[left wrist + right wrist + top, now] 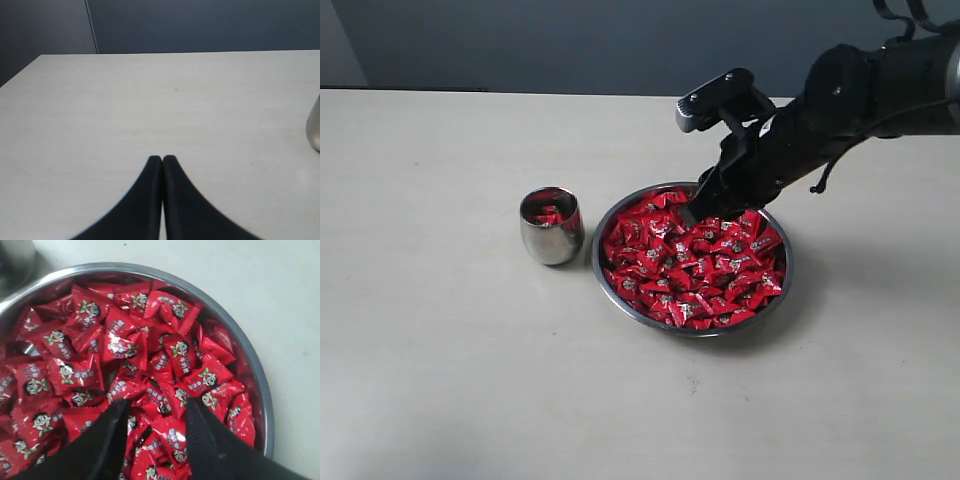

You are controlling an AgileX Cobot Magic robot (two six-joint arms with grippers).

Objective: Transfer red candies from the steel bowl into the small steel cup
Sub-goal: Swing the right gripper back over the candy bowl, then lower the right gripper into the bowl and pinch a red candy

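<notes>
Right gripper [156,407] jaws spread, tips above the candies [690,265] heaped in the bowl [603,275], at its far side. The cup [551,228] sits just beside the bowl, a few candies inside. Left gripper [162,159] clenched, empty, over the table [100,100].

Pale beige matte tabletop [440,380], smooth with faint grain and a few tiny specks, fills most of the exterior and left wrist views. Dark blue-grey wall [570,40] behind its far edge. The left wrist view shows a thin vertical seam [91,25] in the wall.
</notes>
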